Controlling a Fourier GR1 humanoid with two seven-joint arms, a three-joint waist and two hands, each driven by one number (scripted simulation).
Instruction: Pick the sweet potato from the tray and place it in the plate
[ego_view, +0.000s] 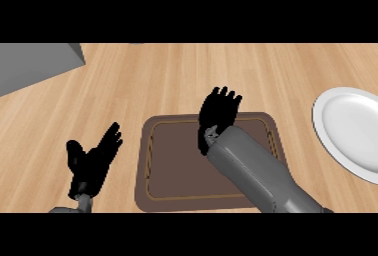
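My right hand (218, 111) over the brown tray's (177, 175) far edge, fingers extended; whether it holds anything, cannot tell. Sweet potato not visible, perhaps hidden beneath it. My left hand (92, 162) open, resting left of tray. White plate (354, 132) at right on wooden counter (162, 75).

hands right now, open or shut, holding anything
Left hand: open, fingers up, resting beside the tray, holding nothing.
Right hand: over the tray's far edge, palm down; whether it is curled round anything cannot be told.
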